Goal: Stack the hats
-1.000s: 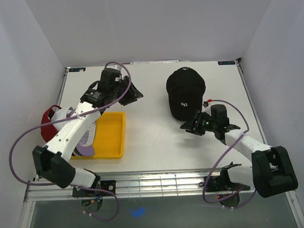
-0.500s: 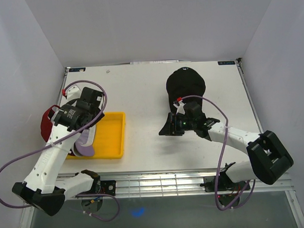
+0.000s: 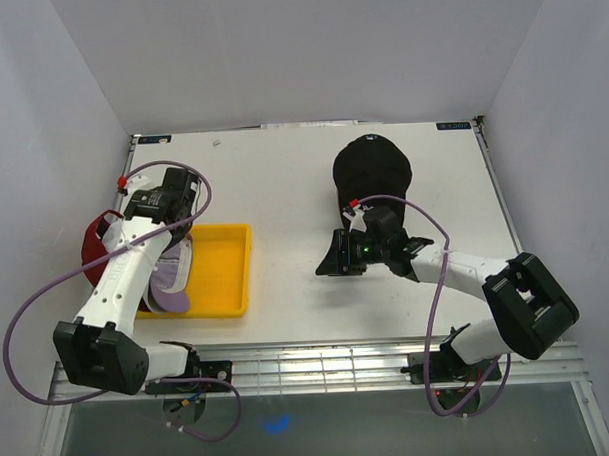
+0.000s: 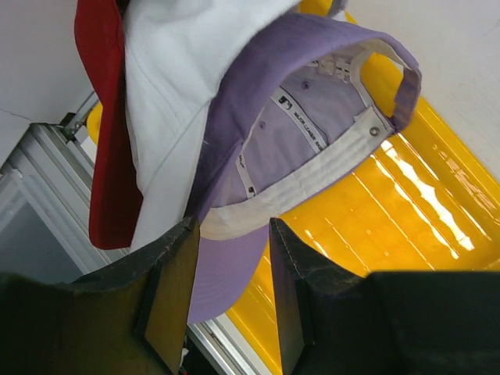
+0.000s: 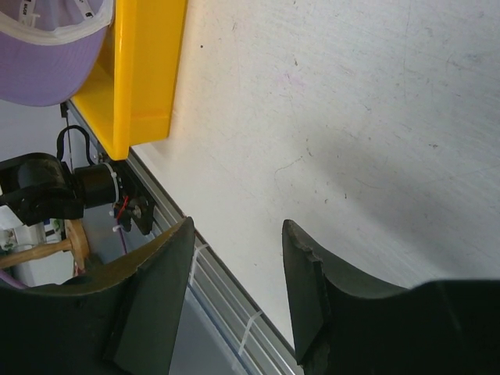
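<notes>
Left gripper [image 4: 231, 226] released, jaws apart; purple-brimmed white cap [image 4: 258, 125] sweatband at their mouth. Right gripper [image 5: 237, 225] released, empty, over table [image 5: 351, 117].

The left arm [image 3: 121, 279] and the right arm [image 3: 458, 273] are built of smooth white links joined by chunky black housings. A thin purple cable [image 3: 445, 283] runs along each, with a small red tag [image 3: 121, 180] near the wrist, and a green light [image 3: 363, 251] glows on the right wrist's black block. The left gripper [image 4: 230, 226] and the right gripper [image 5: 238, 226] have broad matt black fingers [image 4: 172, 289] with rough inner edges.
</notes>
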`<act>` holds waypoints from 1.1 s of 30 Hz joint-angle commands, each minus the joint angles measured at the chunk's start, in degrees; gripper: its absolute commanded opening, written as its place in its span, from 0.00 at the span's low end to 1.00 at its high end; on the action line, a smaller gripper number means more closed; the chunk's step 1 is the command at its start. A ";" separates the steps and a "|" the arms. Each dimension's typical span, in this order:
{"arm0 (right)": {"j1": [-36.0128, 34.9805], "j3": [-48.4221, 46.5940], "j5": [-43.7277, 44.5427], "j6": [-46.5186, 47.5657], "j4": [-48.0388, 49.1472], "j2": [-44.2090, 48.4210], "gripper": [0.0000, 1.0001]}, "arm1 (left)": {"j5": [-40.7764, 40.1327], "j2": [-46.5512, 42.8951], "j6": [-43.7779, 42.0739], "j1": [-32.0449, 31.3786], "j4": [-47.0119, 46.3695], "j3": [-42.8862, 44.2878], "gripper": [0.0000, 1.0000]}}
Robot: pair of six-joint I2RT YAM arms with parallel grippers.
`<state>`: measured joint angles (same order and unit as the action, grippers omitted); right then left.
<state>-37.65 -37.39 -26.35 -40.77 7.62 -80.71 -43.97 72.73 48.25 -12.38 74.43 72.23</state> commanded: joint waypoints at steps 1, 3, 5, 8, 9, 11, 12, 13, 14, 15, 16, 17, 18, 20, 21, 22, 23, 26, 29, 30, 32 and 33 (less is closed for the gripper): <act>-0.41 0.47 -1.42 0.26 2.75 -0.42 0.55 | -4.81 0.83 -5.44 2.27 -2.45 1.34 0.52; -0.41 0.74 -1.51 0.08 3.28 -0.59 0.55 | -4.38 1.45 -8.42 3.76 -4.81 1.34 0.52; -0.41 0.91 -1.69 -0.18 3.63 -0.94 0.55 | -2.88 2.06 -10.71 5.34 -7.01 1.16 0.51; -0.41 1.26 -2.13 -0.62 4.51 -1.21 0.55 | -1.74 3.47 -13.08 6.58 -8.86 1.34 0.50; -0.41 1.44 -2.13 -0.62 4.69 -1.12 0.55 | -1.22 3.91 -14.66 6.84 -9.39 1.25 0.50; -0.41 1.61 -1.95 -0.62 4.86 -1.12 0.55 | 0.54 4.35 -15.90 7.63 -10.97 1.25 0.49; -0.41 1.61 -1.95 -0.62 5.04 -1.21 0.55 | 0.81 4.87 -16.69 7.81 -11.24 1.16 0.49; -0.41 1.61 -1.95 -0.62 5.04 -1.38 0.55 | 1.33 5.14 -17.13 7.81 -11.59 1.16 0.49; -0.41 1.61 -2.13 -0.62 5.13 -1.47 0.55 | 2.03 5.49 -17.40 7.99 -11.94 1.08 0.49; -0.41 1.70 -2.22 -0.71 5.21 -1.73 0.55 | 2.30 5.84 -17.49 8.07 -11.94 0.99 0.49; -0.41 1.88 -2.22 -0.71 5.48 -1.82 0.55 | 2.74 5.93 -17.66 7.99 -11.94 0.90 0.48; -0.41 1.88 -2.39 -0.80 5.65 -2.00 0.55 | 2.83 6.37 -17.75 7.99 -11.86 0.55 0.48; -0.41 2.05 -2.39 -0.89 5.83 -2.09 0.55 | 2.75 6.29 -17.66 7.99 -11.86 0.29 0.48; -0.41 2.40 -2.57 -1.06 6.35 -2.17 0.55 | 2.13 6.20 -17.58 8.16 -11.86 -0.50 0.48; -0.41 2.58 -2.57 -1.15 6.62 -2.26 0.55 | 2.13 6.11 -17.49 8.25 -11.77 -0.68 0.48; -0.41 2.76 -2.65 -1.24 6.71 -2.35 0.55 | 2.22 6.11 -17.31 8.25 -11.77 -0.77 0.48; -0.32 2.84 -2.92 -1.32 6.97 -2.44 0.55 | 2.22 6.11 -17.22 8.25 -11.77 -0.95 0.48; -0.41 3.02 -3.36 -1.50 7.32 -2.88 0.55 | 1.69 6.20 -16.53 8.25 -11.07 -1.30 0.49; -0.41 3.20 -3.36 -1.59 7.50 -2.97 0.55 | 0.99 5.85 -15.47 8.25 -10.36 -1.82 0.51; -0.41 3.20 -3.36 -1.59 7.50 -3.05 0.55 | 0.81 5.50 -15.29 8.34 -10.45 -2.09 0.52; -0.41 3.20 -3.45 -1.68 7.50 -3.23 0.55 | 0.46 5.32 -15.03 8.34 -10.36 -2.26 0.54; -0.41 3.28 -3.45 -1.68 7.67 -3.40 0.55 | 0.37 5.32 -15.03 8.34 -10.36 -2.44 0.55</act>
<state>-37.65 -34.70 -28.80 -42.09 12.62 -83.79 -41.65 79.50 32.18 -4.38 63.64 70.11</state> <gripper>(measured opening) 0.550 0.541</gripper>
